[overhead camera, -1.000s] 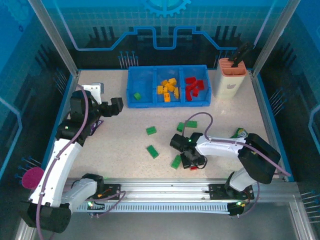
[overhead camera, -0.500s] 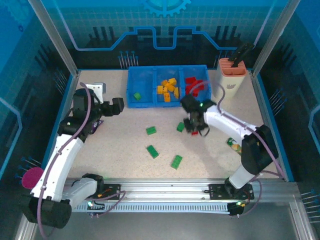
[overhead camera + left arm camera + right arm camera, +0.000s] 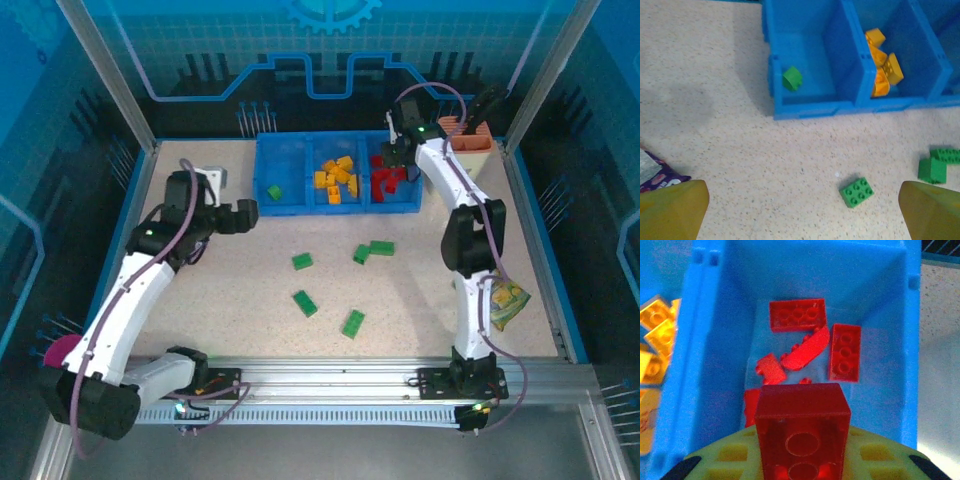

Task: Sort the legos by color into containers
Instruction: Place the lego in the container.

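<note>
A peach holder [image 3: 478, 150] stands just beside the right end of the blue bin [image 3: 335, 208] at the far side of the tabletop [image 3: 250, 290]. The right arm reaches up past the holder and hides part of its left side. A green-yellow packet [image 3: 506, 300] lies near the right edge. A pink cup [image 3: 64, 353] sits off the near left corner. A corner of a purple packet [image 3: 657, 172] lies by the left claw [image 3: 801, 205].

Upright walls split the bin into three compartments side by side. One green brick [image 3: 792, 78] lies tilted by the front wall of the left one. Orange-yellow bricks [image 3: 337, 178] are heaped in the middle, and red bricks [image 3: 797, 315] lie in the right.

Five loose green bricks [image 3: 302, 261] are scattered on the tabletop in front of the bin, two of them touching. An oblong one [image 3: 856, 192] sits studs up, turned at a slant to the bin's front. In the red compartment one long brick lies across the far end, hollow underside up. Another [image 3: 845, 351] lies with its long axis running front to back.

The right claw [image 3: 392, 153] hangs over the red compartment, clamped on a red brick [image 3: 802, 432]. The brick's hollow underside faces the wrist camera, and which way its long axis runs cannot be told. The left claw is spread wide over bare tabletop in front of the left compartment, apart from every brick.
</note>
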Robot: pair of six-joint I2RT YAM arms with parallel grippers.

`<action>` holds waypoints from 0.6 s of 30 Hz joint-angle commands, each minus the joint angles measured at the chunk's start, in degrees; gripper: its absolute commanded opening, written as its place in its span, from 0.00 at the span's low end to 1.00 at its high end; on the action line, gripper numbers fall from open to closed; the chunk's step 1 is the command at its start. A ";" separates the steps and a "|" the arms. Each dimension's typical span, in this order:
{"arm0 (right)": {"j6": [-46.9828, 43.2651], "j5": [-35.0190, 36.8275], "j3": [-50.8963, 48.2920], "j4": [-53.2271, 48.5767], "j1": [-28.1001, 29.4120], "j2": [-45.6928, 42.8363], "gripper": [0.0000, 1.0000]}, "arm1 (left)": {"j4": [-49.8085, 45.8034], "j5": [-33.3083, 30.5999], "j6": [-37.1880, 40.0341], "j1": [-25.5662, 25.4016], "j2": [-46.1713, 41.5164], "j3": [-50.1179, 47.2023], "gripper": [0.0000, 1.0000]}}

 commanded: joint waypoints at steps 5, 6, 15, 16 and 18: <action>-2.39 -5.95 17.67 -6.11 -1.70 14.06 0.32 | 0.53 -5.42 -5.97 -13.78 0.59 -2.79 0.98; -2.45 -6.15 18.43 -6.21 -1.71 14.95 0.33 | 0.97 -5.57 -7.28 -16.20 1.17 -3.41 0.97; -3.48 -7.86 13.91 -3.18 -1.63 14.49 0.40 | 3.78 -10.31 -18.43 -35.19 7.77 -6.55 0.97; -3.54 -8.13 13.16 -2.77 -1.61 13.95 0.41 | 3.99 -10.82 -19.09 -36.38 8.61 -6.61 0.97; -3.72 -8.71 11.46 -1.89 -1.63 12.40 0.43 | 4.21 -10.57 -20.71 -39.32 11.14 -6.57 0.97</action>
